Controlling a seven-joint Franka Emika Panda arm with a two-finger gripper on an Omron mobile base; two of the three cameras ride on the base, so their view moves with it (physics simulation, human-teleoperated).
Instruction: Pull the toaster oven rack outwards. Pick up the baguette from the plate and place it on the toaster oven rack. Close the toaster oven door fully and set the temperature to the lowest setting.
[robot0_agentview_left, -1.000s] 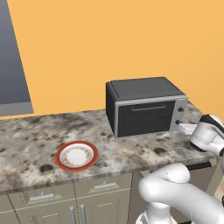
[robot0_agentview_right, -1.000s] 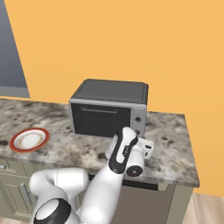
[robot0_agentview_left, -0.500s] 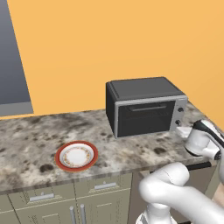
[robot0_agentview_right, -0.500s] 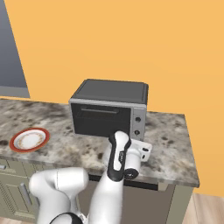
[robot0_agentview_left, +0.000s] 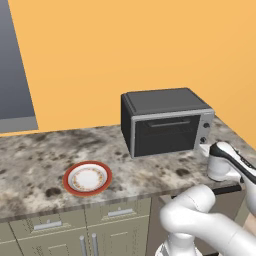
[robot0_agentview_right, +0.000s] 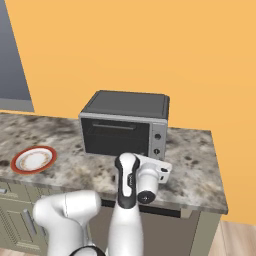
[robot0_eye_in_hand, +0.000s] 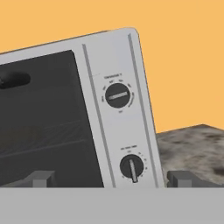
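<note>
Directly ahead of the claw (robot0_eye_in_hand: 111, 178), the right-hand control strip (robot0_eye_in_hand: 120, 109) of the toaster oven (robot0_agentview_left: 165, 122) faces the hand camera, with the upper knob (robot0_eye_in_hand: 117, 95) and lower knob (robot0_eye_in_hand: 131, 166) lying between the lines of the two fingertips. The claw is spread to its full width and holds nothing; this spacing suits closing around a knob, and the alignment suggests the temperature step is in hand. To the claw's left, the toaster oven door (robot0_agentview_left: 165, 134) stands upright and shut against the front frame, but the rack behind the dark glass can be faintly made out. Well apart to the left on the table (robot0_agentview_left: 40, 155), the plate (robot0_agentview_left: 87, 177) lies bare; the baguette is presumably inside the oven, though this cannot be confirmed. Which knob governs temperature can be read from the small labels: the upper one.
</note>
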